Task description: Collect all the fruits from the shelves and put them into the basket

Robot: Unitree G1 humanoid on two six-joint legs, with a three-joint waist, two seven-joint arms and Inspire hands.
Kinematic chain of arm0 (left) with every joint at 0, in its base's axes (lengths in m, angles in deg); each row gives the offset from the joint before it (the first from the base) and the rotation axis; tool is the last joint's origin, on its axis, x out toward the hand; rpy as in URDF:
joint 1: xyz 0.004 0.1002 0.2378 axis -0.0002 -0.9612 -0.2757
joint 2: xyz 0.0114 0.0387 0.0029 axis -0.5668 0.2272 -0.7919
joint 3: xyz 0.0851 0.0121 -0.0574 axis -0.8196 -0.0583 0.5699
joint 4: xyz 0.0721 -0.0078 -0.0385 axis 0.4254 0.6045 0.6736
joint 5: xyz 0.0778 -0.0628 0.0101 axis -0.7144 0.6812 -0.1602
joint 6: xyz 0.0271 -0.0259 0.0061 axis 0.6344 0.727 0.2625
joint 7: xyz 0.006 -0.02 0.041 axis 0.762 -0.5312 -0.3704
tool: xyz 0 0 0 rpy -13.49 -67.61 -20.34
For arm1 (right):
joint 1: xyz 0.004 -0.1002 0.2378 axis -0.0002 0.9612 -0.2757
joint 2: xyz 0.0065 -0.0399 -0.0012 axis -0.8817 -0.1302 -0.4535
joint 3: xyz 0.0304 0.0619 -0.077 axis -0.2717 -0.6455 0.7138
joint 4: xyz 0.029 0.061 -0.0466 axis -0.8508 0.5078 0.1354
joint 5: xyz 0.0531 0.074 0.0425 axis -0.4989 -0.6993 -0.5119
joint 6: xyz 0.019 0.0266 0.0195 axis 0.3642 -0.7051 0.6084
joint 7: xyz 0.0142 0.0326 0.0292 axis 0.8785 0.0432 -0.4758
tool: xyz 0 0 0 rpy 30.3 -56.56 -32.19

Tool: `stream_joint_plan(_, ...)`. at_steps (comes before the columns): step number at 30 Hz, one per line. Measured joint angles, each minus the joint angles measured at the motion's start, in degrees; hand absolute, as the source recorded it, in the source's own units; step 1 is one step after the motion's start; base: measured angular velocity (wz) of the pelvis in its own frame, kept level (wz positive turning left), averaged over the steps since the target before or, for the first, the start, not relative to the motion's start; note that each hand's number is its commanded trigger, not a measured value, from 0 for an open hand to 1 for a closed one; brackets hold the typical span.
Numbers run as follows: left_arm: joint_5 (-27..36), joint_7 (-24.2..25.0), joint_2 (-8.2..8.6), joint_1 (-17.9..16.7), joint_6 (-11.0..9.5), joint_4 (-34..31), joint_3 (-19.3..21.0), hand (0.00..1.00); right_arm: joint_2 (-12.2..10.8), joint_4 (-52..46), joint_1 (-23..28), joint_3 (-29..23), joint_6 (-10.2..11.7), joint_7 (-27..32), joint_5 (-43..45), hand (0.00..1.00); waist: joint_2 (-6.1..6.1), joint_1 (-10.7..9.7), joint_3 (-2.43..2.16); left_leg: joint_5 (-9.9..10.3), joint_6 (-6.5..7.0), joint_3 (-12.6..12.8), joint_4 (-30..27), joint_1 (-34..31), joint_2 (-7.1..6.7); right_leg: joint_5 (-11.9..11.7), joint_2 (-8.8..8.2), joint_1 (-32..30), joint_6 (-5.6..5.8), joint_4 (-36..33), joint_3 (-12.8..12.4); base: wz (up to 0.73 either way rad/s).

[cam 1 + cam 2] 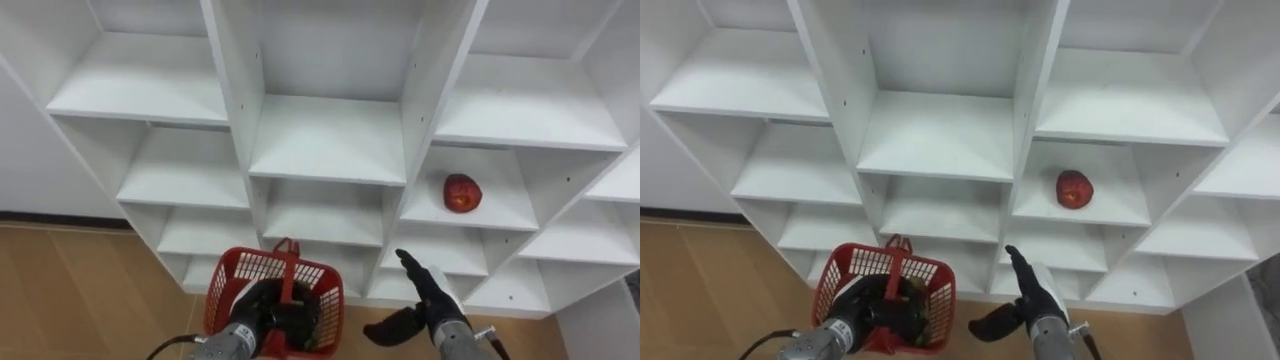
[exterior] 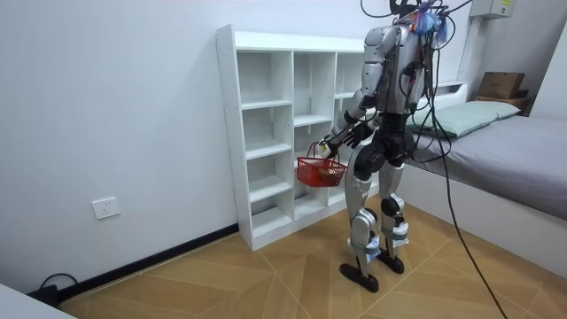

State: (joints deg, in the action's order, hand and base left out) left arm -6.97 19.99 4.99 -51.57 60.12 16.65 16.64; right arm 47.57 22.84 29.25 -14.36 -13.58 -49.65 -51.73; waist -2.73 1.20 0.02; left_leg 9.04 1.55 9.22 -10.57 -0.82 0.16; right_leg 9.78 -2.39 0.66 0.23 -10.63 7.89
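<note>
Red apple on shelf, up-right of spread, empty right hand; basket in curled left hand.

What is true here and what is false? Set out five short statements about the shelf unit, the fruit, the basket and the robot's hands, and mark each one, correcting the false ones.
1. An apple lies in a compartment of the white shelf unit. True.
2. The left hand holds the red basket. True.
3. The right hand is closed around the apple. False: it is open, lower than the apple and apart from it.
4. The apple lies in the column on the robot's far left. False: it lies to the right of the middle column, above the right hand.
5. The robot kneels on the floor. False: the room view shows it standing upright at the shelf unit.
</note>
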Motion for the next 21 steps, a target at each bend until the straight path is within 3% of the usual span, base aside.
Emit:
stream_joint_plan(9,0.11,-2.81,-0.03,-0.05,0.30,-0.12,0.38,1.00,0.35,-3.97,2.43,-2.99,-0.78,2.11,-1.14,0.00,0.23,-0.30,0.18,0.18,-0.20,0.13,0.96,0.51,0.04,-0.01,0.18,-0.01,-0.03,0.09,-0.62,-0.04)
stream_joint_plan(14,0.07,-3.25,-0.98,-0.89,0.45,-2.66,1.57,1.00,0.48,-9.20,4.13,-3.45,-0.80,4.05,-2.33,0.00,0.49,-0.95,0.24,0.29,-0.31,0.13,1.19,0.56,0.10,-0.02,0.35,-0.42,-0.04,-0.01,-1.53,-0.08)
stream_joint_plan(21,0.05,-3.57,-1.25,-2.09,1.17,-3.23,2.76,1.00,0.60,-9.44,4.52,-4.57,-0.81,6.20,-2.67,0.00,1.14,-0.98,0.46,0.32,-0.32,0.10,1.47,1.50,0.12,-0.03,0.39,0.08,-0.06,-0.15,-1.81,-0.04)
